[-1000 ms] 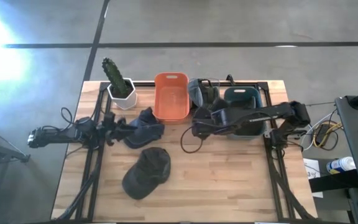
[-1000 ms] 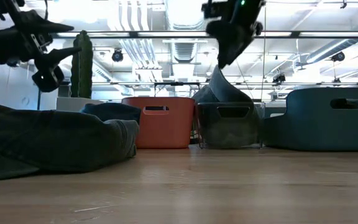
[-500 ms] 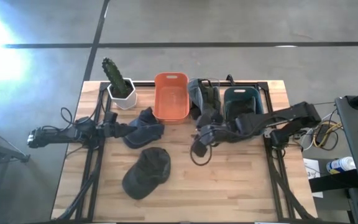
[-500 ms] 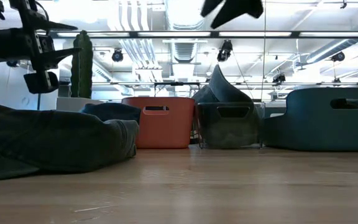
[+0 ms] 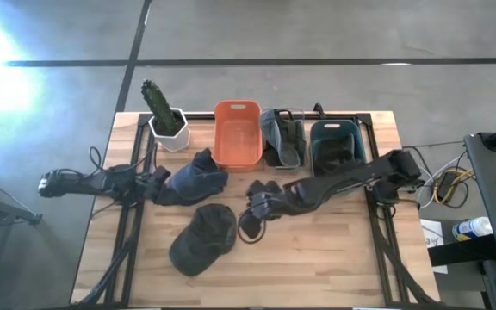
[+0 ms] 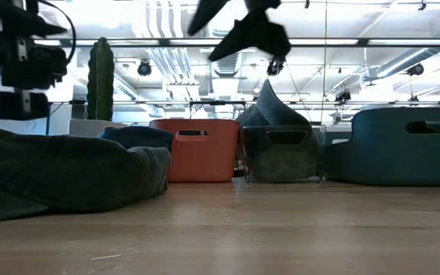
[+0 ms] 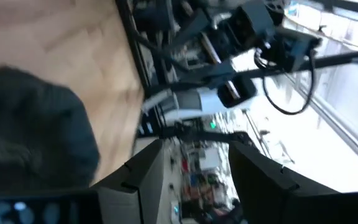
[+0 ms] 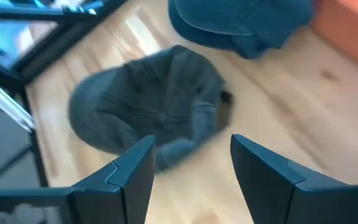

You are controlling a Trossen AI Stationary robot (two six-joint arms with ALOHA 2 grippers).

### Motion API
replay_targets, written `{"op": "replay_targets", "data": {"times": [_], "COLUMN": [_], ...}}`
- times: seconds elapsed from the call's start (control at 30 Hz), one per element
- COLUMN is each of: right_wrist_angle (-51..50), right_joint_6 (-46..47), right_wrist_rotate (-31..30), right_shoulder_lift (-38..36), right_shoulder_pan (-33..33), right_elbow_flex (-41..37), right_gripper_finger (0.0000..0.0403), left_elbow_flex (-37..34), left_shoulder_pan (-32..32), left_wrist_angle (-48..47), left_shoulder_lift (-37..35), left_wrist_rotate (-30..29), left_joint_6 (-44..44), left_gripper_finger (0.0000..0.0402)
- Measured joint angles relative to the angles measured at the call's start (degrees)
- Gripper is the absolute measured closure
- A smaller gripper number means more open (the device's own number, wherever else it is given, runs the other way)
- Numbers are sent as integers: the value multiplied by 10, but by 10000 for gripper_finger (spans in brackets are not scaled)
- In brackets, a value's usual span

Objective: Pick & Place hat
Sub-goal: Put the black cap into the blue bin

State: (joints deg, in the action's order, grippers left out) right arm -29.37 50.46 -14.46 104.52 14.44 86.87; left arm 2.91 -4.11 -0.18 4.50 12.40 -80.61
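Right claw (image 5: 253,205) hovers above the middle of the pale wooden counter (image 5: 317,258), its two dark fingers (image 8: 129,177) spread apart and empty, pointed toward the dark grey cloth cap (image 5: 203,238) that lies just beyond it near the counter's front. The cap looks soft and light: a rounded, seamed crown with a small button at its top, slumped and creased, with a stiffer brim along one side. It should yield and fold under a pinch, so I would judge the brim edge or a gathered fold of the crown the best hold; a shallow grip on flat fabric may slip. A second, dark blue cloth cap (image 5: 198,175) sits farther back, lower than the left claw (image 5: 155,179), whose fingers (image 7: 138,180) stand parted. Along the back edge stand an orange plastic bin (image 5: 238,133), a clear bin with a grey hat in it (image 5: 281,138), a teal bin (image 5: 337,142) and a potted cactus (image 5: 164,114).
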Motion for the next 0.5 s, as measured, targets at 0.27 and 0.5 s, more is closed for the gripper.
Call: {"op": "replay_targets", "data": {"times": [0.27, 0.5], "right_wrist_angle": [115, 135], "right_joint_6": [103, 185], "right_wrist_rotate": [0, 2], "right_shoulder_lift": [83, 153], "right_shoulder_pan": [4, 6], "right_elbow_flex": [1, 19], "right_gripper_finger": [200, 200], "left_elbow_flex": [25, 30], "left_shoulder_pan": [-79, -161], "left_wrist_angle": [-25, -99], "left_shoulder_lift": [31, 72], "left_wrist_rotate": [-11, -65], "left_joint_6": [-19, -49], "left_gripper_finger": [227, 227]}}
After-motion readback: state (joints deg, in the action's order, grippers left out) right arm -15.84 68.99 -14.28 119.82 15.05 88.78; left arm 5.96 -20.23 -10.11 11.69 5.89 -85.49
